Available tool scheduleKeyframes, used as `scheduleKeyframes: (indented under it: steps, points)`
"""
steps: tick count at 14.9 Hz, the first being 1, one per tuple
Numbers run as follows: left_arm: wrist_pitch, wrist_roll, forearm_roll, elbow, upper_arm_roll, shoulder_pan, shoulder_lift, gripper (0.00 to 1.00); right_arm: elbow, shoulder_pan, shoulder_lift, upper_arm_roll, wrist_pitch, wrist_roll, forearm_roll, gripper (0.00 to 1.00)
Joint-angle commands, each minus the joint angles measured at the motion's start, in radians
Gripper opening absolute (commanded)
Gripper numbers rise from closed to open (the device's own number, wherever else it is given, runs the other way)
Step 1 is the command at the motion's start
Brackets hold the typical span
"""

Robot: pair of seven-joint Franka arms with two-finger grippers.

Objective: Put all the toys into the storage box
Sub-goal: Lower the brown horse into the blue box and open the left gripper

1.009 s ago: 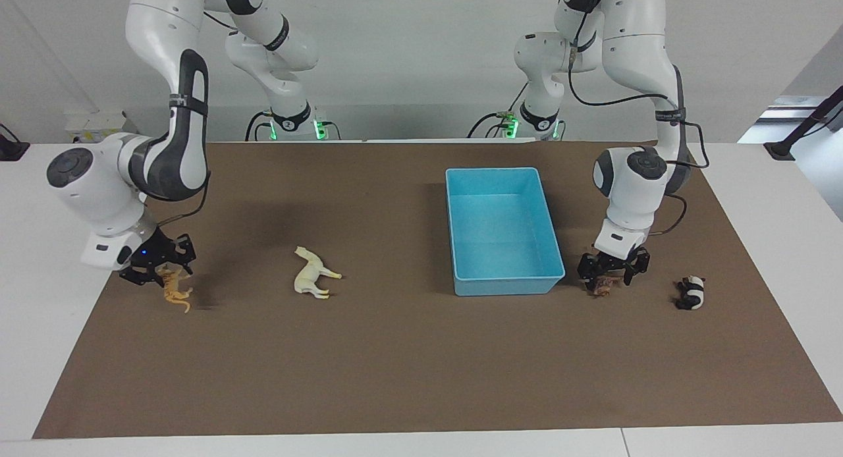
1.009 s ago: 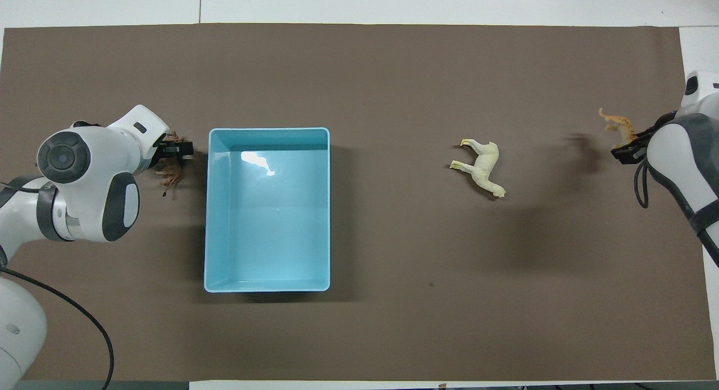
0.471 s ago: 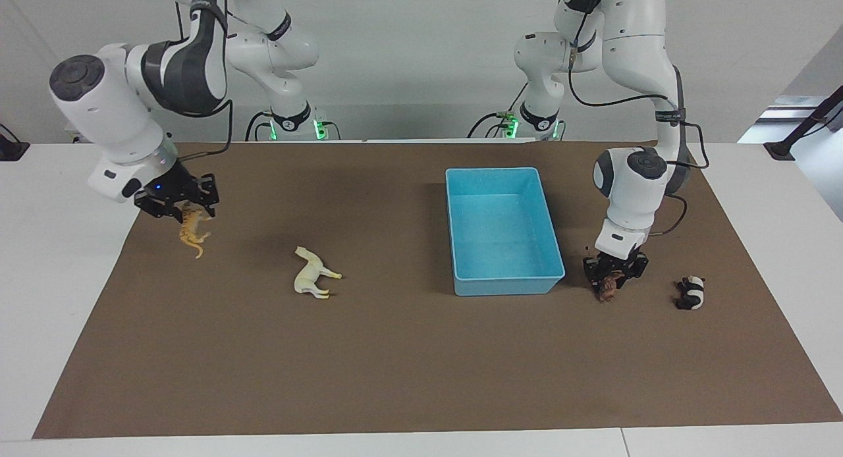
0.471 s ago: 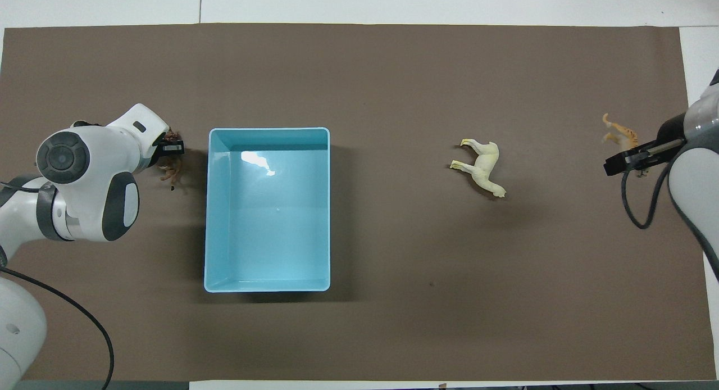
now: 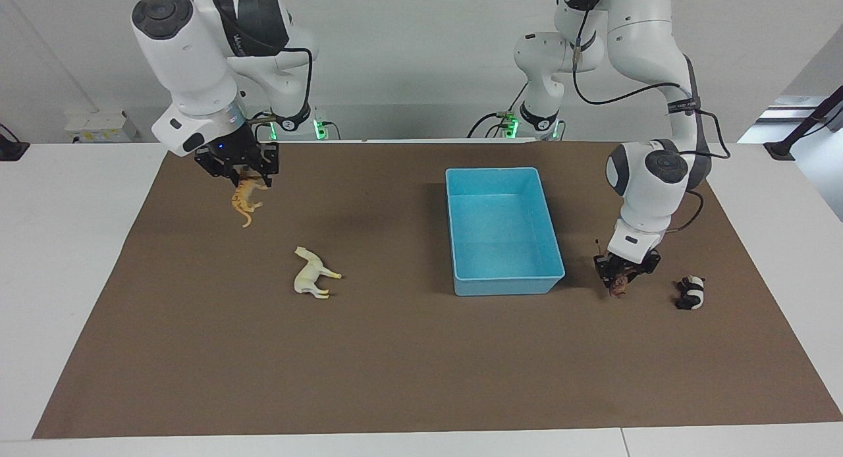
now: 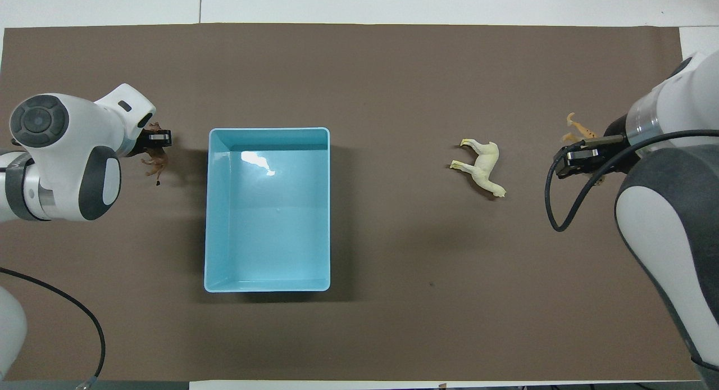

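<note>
My right gripper (image 5: 238,176) is shut on the orange striped tiger (image 5: 244,197), which hangs high over the mat at the right arm's end; from above the tiger (image 6: 578,131) pokes out past the right gripper (image 6: 579,156). My left gripper (image 5: 624,277) is shut on the brown lion (image 5: 619,288), held just off the mat beside the light blue storage box (image 5: 507,286). The lion (image 6: 155,163) dangles under the left gripper (image 6: 156,138) next to the box (image 6: 209,210), which holds nothing. The cream-white horse (image 5: 313,272) (image 6: 482,166) lies on its side on the mat. The panda (image 5: 690,293) lies at the left arm's end.
A brown mat (image 5: 395,365) covers most of the white table (image 5: 53,246). In the overhead view the left arm's wrist hides the panda.
The right gripper has lifted the tiger off the mat and carried it up and toward the box. The left gripper has closed on the lion and raised it slightly.
</note>
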Motion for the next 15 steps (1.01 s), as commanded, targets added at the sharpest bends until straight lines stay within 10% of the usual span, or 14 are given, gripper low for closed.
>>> scheduleKeyframes:
  steps: [1,5,11,12,13,15]
  points:
    - [-0.115,0.002,0.010,0.038,-0.001,-0.007,-0.064,0.00,0.037,0.000,0.013,-0.002,-0.026,0.020,-0.009,0.00]
    - [-0.408,-0.024,-0.016,0.203,-0.029,-0.036,-0.118,0.00,0.040,0.000,0.013,-0.002,-0.032,0.020,-0.009,0.00]
    - [-0.422,-0.534,-0.018,0.202,-0.081,-0.258,-0.164,0.00,0.033,-0.003,0.007,-0.002,-0.035,0.017,-0.011,0.00]
    - [-0.419,-0.562,-0.018,0.182,-0.082,-0.278,-0.170,0.27,0.022,-0.006,-0.001,-0.003,-0.034,0.011,-0.011,0.00]
    - [-0.419,-0.567,-0.018,0.173,-0.083,-0.283,-0.178,0.99,0.016,-0.012,-0.004,-0.003,-0.034,0.008,-0.011,0.00]
    - [-0.436,-0.553,-0.018,0.165,-0.083,-0.278,-0.184,1.00,0.017,-0.015,-0.004,-0.003,-0.037,0.008,-0.011,0.00]
